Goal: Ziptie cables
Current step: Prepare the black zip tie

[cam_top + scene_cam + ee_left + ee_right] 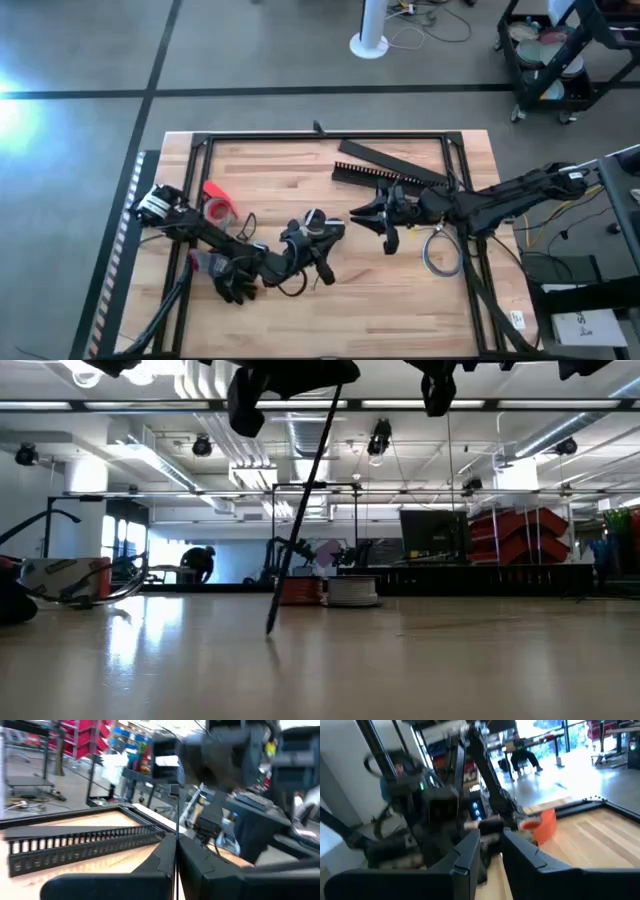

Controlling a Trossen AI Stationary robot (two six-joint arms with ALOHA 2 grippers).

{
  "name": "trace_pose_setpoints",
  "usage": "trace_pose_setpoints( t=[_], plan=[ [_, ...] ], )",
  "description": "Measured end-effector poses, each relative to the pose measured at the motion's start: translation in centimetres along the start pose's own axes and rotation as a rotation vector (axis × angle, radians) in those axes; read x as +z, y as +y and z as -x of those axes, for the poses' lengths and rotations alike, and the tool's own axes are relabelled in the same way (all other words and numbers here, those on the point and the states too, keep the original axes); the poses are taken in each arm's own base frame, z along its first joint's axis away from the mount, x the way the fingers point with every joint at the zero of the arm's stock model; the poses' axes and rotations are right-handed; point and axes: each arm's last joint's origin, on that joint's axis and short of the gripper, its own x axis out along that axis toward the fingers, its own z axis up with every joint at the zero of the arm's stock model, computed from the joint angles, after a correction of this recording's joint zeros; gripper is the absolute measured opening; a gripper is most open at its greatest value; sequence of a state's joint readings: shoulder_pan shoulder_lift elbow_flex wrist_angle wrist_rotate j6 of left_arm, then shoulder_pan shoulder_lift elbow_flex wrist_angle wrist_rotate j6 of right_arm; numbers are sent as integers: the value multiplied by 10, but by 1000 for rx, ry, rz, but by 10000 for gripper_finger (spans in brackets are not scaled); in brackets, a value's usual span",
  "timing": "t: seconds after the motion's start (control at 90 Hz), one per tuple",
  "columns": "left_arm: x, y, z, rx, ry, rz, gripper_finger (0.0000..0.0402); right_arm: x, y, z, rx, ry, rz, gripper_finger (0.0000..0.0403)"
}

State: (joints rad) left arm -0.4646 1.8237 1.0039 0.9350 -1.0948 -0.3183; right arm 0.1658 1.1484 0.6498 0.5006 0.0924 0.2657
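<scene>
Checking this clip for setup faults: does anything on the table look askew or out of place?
Yes. The ziptie hangs at a slant from the left gripper, whose jaws are shut on it, its tip close to or touching the table. On the table's far side, a flat black bar lies crooked beside the toothed duct.

the left arm reaches from the table's left edge toward the middle, bent low over the wood; the left gripper (318, 232) has its fingers (160, 857) pressed together; the right arm stretches in from the right edge, its wrist level; the right gripper (372, 214) faces the left one, fingers (470, 847) spread apart.
</scene>
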Motion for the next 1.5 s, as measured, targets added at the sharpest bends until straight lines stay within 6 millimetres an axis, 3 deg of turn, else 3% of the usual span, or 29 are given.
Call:
trace_pose_setpoints(
  t=[0.178,0.344,0.578,0.722,0.933,1.178,1.367,1.5],
  plan=[
    [-20,4,-1,100,-62,86,0,-10,8,2,173,96,107,45],
    [-33,1,-8,132,-135,187,0,-25,18,6,198,195,141,52],
    [-11,-21,-15,144,-205,176,0,-43,28,12,171,337,190,121],
    [-10,-27,-10,148,-203,205,0,-57,29,18,176,403,193,169],
    [-25,-14,-5,141,-180,285,0,-91,22,32,175,448,118,203],
    [-53,-2,-6,232,-124,296,0,-120,11,41,181,397,73,203],
    [-73,7,-5,288,-87,272,0,-144,7,31,189,321,6,200],
    [-77,9,-4,297,-79,243,0,-163,8,10,176,339,-26,201]
  ],
)
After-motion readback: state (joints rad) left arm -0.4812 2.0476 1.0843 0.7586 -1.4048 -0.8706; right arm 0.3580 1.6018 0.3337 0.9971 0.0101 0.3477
